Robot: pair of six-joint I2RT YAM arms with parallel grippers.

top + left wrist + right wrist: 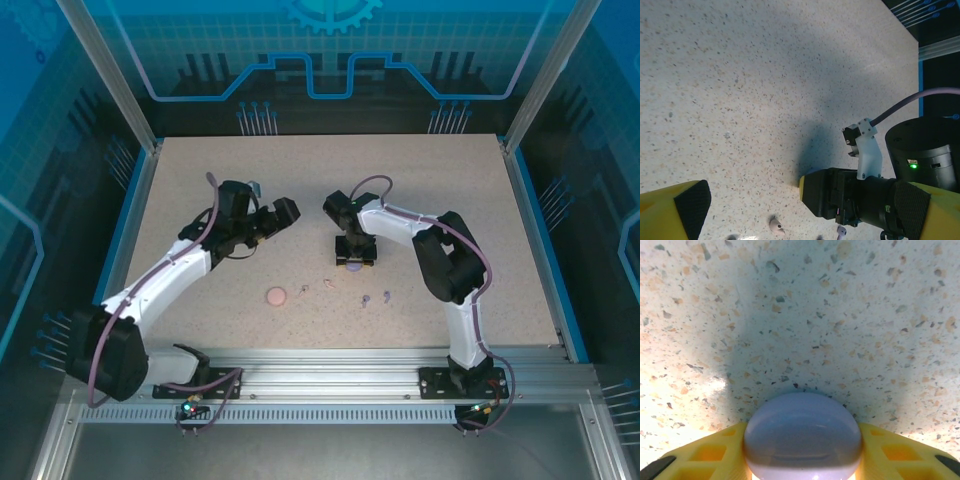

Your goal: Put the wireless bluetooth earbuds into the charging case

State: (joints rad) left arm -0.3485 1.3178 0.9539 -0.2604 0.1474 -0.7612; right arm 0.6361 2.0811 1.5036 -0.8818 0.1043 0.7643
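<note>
At the centre of the table (420, 170), the right gripper (356, 262) points straight down. Its yellow fingers (715, 455) press against both sides of the lavender case (802, 435), so the jaws are clamped on that case. In the right wrist view the domed case sits squarely between the fingers, over speckled table surface. It cannot be told whether the case rests on the table or is raised slightly.

The left gripper (283, 213) hangs above the table, to the left of the right gripper and apart from it. Its fingers (670, 215) stand wide apart and hold nothing.

The pink case (276, 296) lies flat on the table, nearer the arm bases and to the left of the lavender case.

The four earbuds lie loose on the table, outside both cases:
- The left pink earbud (305, 291) lies just right of the pink case.
- The right pink earbud (328, 284) lies near the right gripper.
- The left lavender earbud (366, 299) and the right lavender earbud (384, 294) lie close together, just on the base side of the clamped case.

At this size their orientation is unclear.
</note>
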